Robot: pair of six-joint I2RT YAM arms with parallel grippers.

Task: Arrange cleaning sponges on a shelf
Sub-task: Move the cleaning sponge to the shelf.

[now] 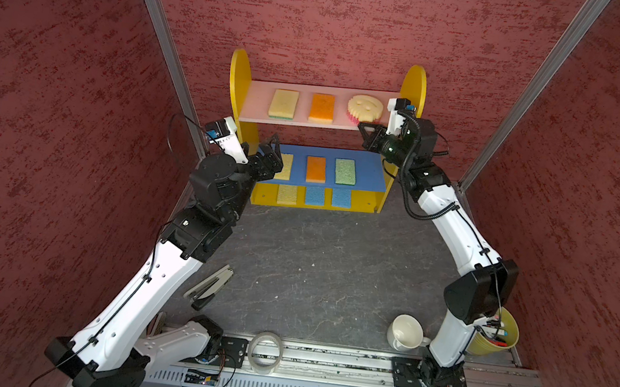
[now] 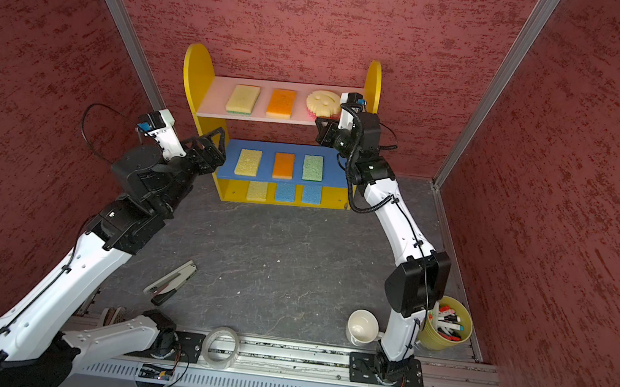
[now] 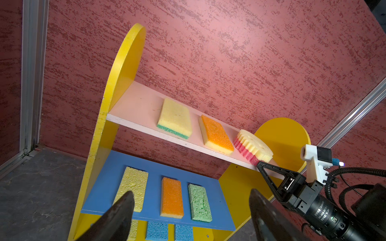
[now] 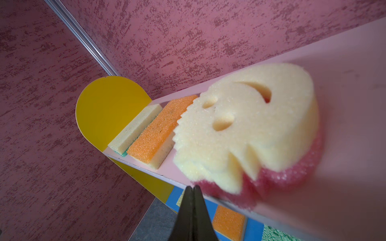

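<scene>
Yellow round foam smiley sponge (image 1: 366, 107), pink-backed: right end of pink upper board (image 1: 257, 101) of yellow-sided shelf (image 1: 241, 71), at near edge. Nudge farther in gently with right gripper (image 4: 193, 188), pinched shut, empty; keep wide-open left gripper (image 3: 191, 192) clear.

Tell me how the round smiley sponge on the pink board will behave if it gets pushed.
Likely soft: the smiley sponge is porous foam with cut-outs, so it would dent before it moves. Probably light, so a nudge would shift it along the pink board. It lies flat, so rolling seems unlikely.
</scene>
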